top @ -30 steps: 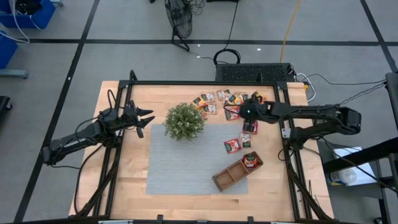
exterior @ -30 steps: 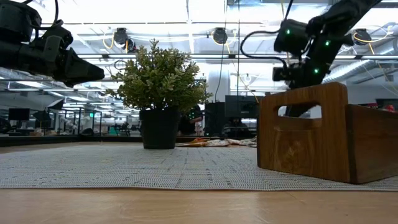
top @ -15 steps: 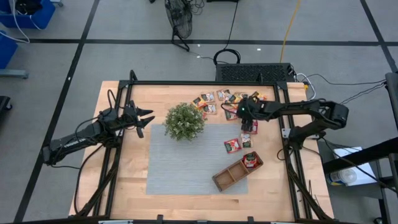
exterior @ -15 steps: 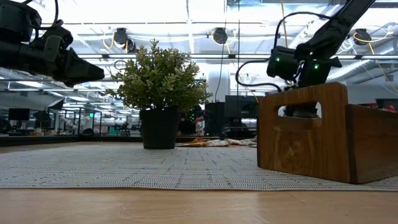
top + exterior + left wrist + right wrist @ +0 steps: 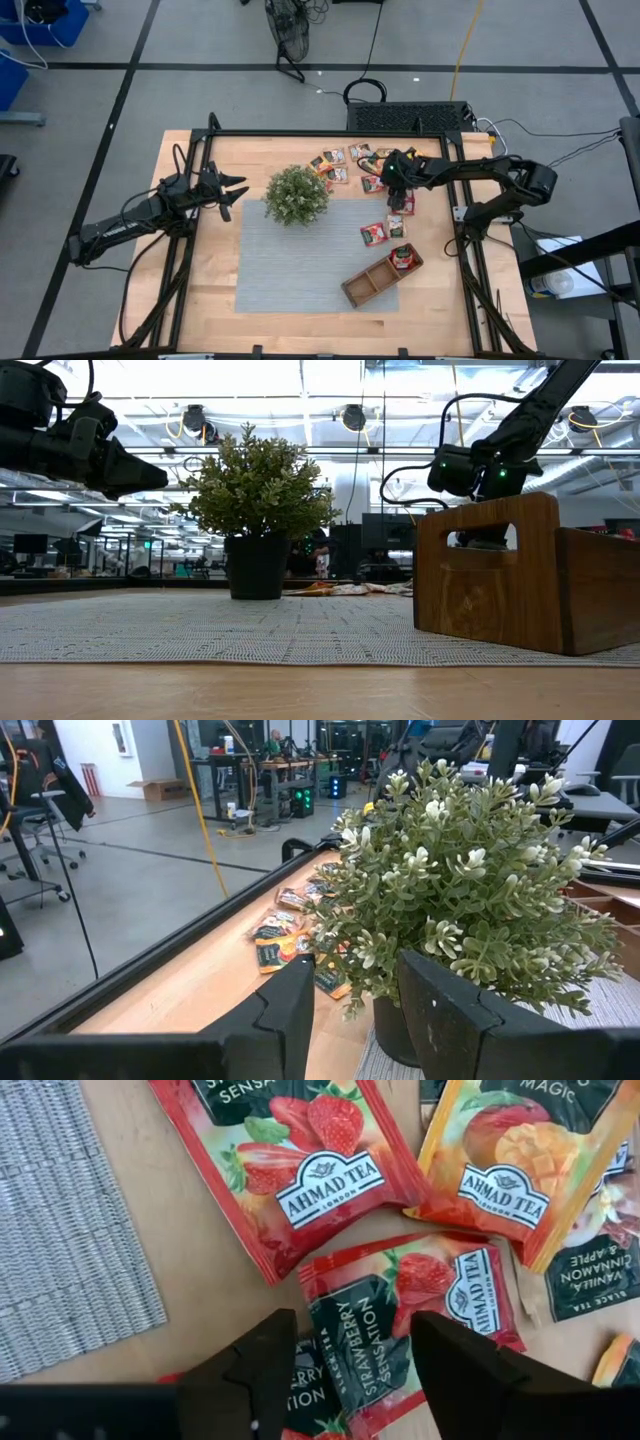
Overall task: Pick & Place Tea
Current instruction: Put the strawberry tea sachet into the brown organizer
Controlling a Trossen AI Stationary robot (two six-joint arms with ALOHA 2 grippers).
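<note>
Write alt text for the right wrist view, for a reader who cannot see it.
The right gripper, fingers open, hovers just above a red strawberry tea sachet lying on the wooden table. A larger red strawberry sachet and an orange sachet lie beyond it, and the edge of a grey woven mat shows at one side.

Between my right fingers (image 5: pixel 345 1380) lies a red sachet (image 5: pixel 410 1330) printed "STRAWBERRY SENSATION", with part of "AHMAD TEA" on its label. At eleven o'clock from it, a larger red strawberry sachet (image 5: pixel 300 1165) reads "AHMAD TEA LONDON", with "SENSA" at its cut-off edge. At one o'clock, an orange sachet (image 5: pixel 510 1165) reads "AHMAD TEA LONDON" and "MAGIC". At three o'clock, a dark sachet (image 5: pixel 590 1275) reads "VANILLA CINNAMON & APPLE".
</note>
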